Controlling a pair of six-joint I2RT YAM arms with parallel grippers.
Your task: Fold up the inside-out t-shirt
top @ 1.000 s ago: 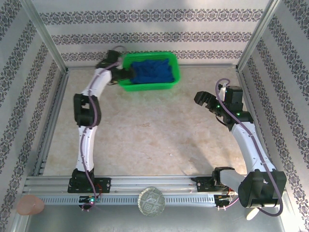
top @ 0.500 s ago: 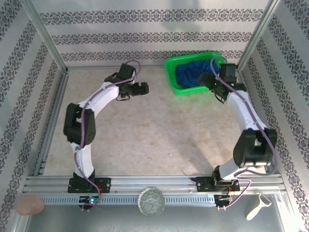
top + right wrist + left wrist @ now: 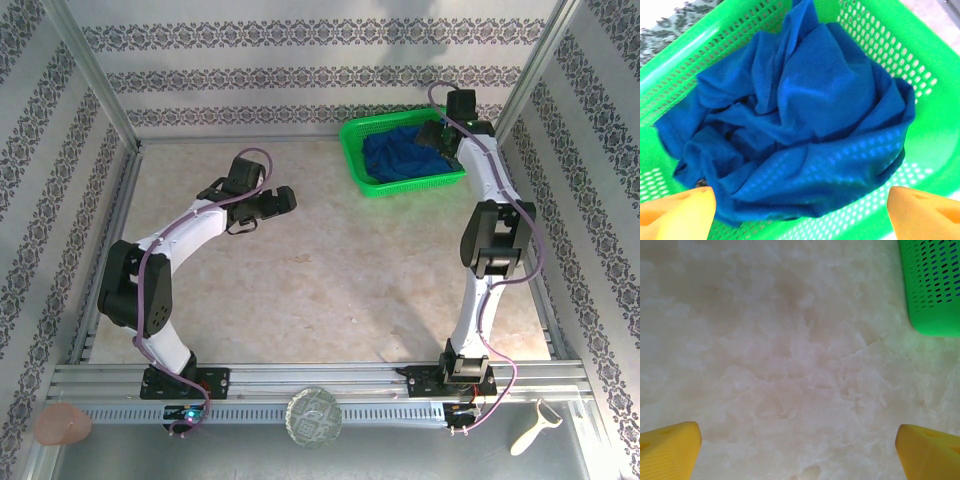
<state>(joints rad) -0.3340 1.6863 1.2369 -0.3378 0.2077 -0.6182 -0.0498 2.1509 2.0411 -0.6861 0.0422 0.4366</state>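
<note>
The inside-out t-shirt (image 3: 393, 156) is a crumpled royal-blue heap inside a green mesh basket (image 3: 356, 150) at the back right of the table. In the right wrist view the t-shirt (image 3: 805, 120) fills most of the basket (image 3: 890, 45). My right gripper (image 3: 434, 138) hangs over the basket's right side. It (image 3: 801, 215) is open, with its orange fingertips (image 3: 677, 215) wide apart above the cloth. My left gripper (image 3: 283, 200) hovers open over bare table left of centre. Its (image 3: 800, 455) yellow fingertips (image 3: 670, 452) hold nothing, and the basket's corner (image 3: 935, 285) lies ahead to the right.
Patterned walls and metal posts close in the table at the back and on both sides. Beyond the near rail lie a white peeler (image 3: 528, 428), a round patterned disc (image 3: 313, 415) and a pinkish lump (image 3: 62, 425). Marbled tabletop (image 3: 330, 270) stretches between the arms.
The basket with the t-shirt has gone from the back middle to the back right. The left arm has pulled back to the left of centre. The right arm has reached over the basket.
</note>
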